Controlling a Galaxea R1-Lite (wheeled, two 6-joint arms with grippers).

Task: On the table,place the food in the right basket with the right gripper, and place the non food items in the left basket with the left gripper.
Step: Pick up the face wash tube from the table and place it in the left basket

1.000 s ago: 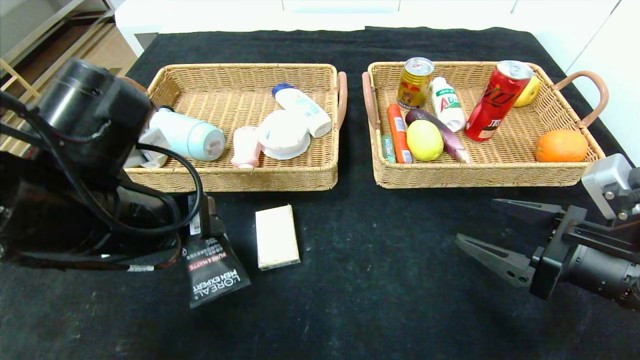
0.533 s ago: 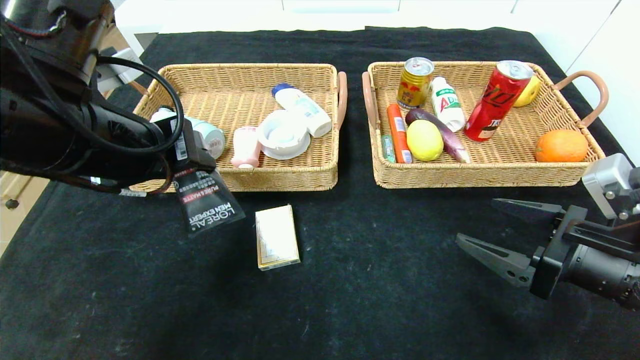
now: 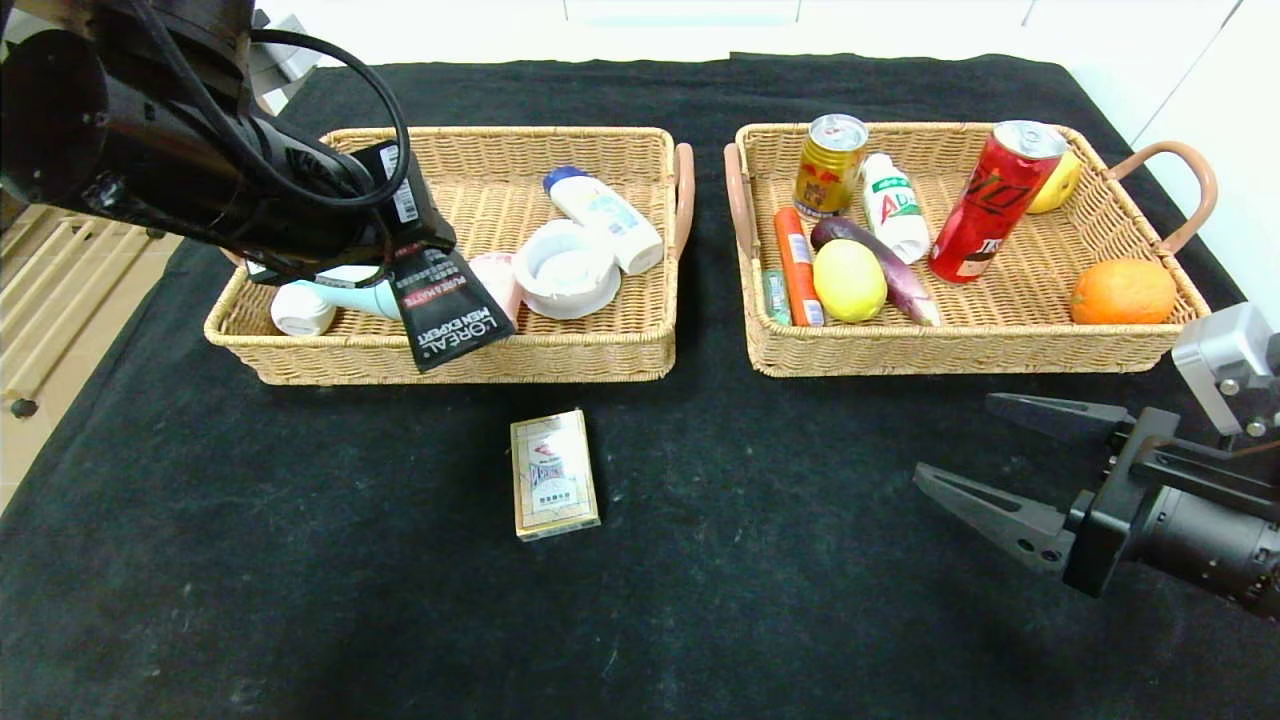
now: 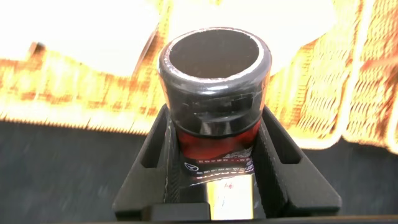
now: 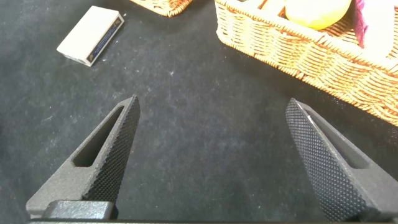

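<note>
My left gripper (image 3: 415, 258) is shut on the black-and-red L'Oreal tube (image 3: 452, 315), which hangs over the front edge of the left basket (image 3: 480, 140). In the left wrist view the tube (image 4: 214, 62) sits cap-out between the fingers (image 4: 286, 168). A light blue bottle (image 3: 340, 298) lies in that basket, partly hidden by my arm. The cream box (image 3: 553, 473) lies on the black table (image 3: 700, 580). The red can (image 3: 995, 200), lemon (image 3: 849, 280) and sausage (image 3: 797, 262) are in the right basket (image 3: 950, 350). My right gripper (image 3: 954, 436) hovers open and empty in front of it.
The left basket also holds a white bottle (image 3: 605, 218), a white round dish (image 3: 567, 270) and a pink item (image 3: 500, 275). The right basket also holds a gold can (image 3: 828, 165), a green-labelled bottle (image 3: 893, 205), an eggplant (image 3: 885, 265) and an orange (image 3: 1122, 290).
My left arm has carried the tube up from the table's front left and back to the left basket's front edge. The right arm has stayed still.
</note>
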